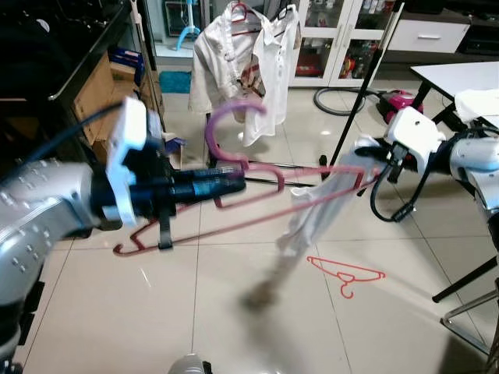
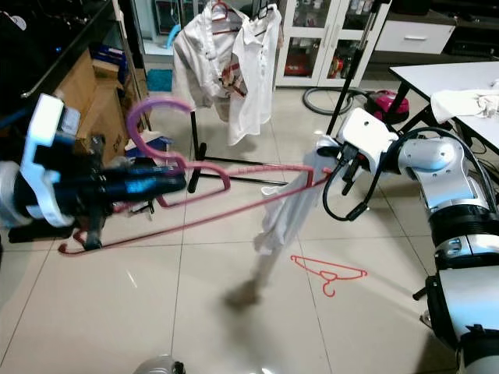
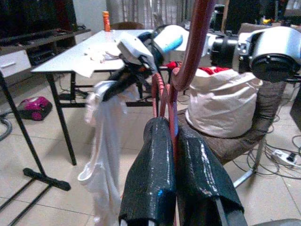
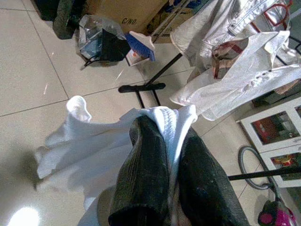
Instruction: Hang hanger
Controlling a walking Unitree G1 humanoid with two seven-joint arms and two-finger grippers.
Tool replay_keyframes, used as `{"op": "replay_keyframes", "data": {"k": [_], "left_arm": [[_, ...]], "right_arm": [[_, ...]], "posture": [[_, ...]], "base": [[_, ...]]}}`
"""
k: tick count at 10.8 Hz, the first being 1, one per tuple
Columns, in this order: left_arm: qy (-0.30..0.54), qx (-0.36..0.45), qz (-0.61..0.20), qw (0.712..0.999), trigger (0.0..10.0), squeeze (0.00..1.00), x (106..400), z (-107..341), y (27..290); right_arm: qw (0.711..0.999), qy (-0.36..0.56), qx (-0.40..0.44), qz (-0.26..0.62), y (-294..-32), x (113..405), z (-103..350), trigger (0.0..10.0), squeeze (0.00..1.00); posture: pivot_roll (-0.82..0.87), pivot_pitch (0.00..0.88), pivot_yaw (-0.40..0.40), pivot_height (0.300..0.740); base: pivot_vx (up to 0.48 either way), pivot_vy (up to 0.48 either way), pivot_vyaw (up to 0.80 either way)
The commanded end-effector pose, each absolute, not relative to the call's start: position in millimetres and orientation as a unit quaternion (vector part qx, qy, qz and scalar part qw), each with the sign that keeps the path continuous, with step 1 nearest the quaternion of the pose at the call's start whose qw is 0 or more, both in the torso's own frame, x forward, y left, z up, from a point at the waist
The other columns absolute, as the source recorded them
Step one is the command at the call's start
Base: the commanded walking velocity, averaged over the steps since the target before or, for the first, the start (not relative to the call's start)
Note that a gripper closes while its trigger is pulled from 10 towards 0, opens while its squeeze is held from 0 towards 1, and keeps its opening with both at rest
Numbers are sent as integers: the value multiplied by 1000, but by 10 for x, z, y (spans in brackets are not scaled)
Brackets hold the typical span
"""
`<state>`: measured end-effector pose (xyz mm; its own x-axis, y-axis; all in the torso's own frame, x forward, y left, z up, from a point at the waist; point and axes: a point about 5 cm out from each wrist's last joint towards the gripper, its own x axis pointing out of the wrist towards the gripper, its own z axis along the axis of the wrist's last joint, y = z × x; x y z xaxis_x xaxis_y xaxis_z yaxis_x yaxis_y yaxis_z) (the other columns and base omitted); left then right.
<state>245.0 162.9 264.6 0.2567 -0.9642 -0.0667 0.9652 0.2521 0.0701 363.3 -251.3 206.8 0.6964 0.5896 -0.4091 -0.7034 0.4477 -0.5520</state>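
Note:
My left gripper [image 1: 236, 184] is shut on a pink hanger [image 1: 257, 199] just below its hook, holding it out level over the tiled floor. In the left wrist view the fingers [image 3: 155, 174] press together on the hanger's neck [image 3: 193, 42]. A white garment [image 1: 312, 218] hangs from my right gripper. My right gripper [image 1: 373, 168] is shut on the top of that cloth; the right wrist view shows the white fabric [image 4: 171, 122] pinched between its fingers [image 4: 146, 174]. Farther back, a clothes rack carries white shirts [image 1: 249, 54] on hangers.
A second red hanger [image 1: 347, 274] lies on the floor tiles. A slanted black rack pole [image 1: 366, 86] stands behind the garment. A white table [image 1: 460, 78] is at the right, a pink vacuum cleaner [image 1: 398, 100] near it, and cardboard boxes [image 1: 97, 93] at the left.

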Motion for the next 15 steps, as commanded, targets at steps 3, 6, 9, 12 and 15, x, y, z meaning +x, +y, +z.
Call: {"op": "replay_keyframes", "data": {"k": [3,6,9,12,15], "left_arm": [[21,38,-549,835,10000,0,2614,2537,1804],[61,18,-527,848,10000,0,2630,2261,1903],[62,17,-517,853,10000,0,2642,2232,1961],[57,21,-513,856,10000,0,2680,2246,1971],[58,21,-517,854,10000,0,2685,2245,1964]], "right_arm": [[861,69,-358,355,-2674,3619,2200,10000,0],[881,55,-325,341,-2715,3614,2211,10000,0],[864,53,-333,373,-2704,3554,2272,10000,0],[842,75,-359,396,-2757,3445,2180,10000,0],[813,58,-382,436,-2669,3337,2306,10000,0]], "posture": [[13,0,-26,740],[9,0,-28,740],[9,0,-29,740],[6,0,-30,740],[-2,0,-30,740]], "base": [[0,0,0],[0,0,0],[0,0,0],[0,0,0],[0,0,0]]}}
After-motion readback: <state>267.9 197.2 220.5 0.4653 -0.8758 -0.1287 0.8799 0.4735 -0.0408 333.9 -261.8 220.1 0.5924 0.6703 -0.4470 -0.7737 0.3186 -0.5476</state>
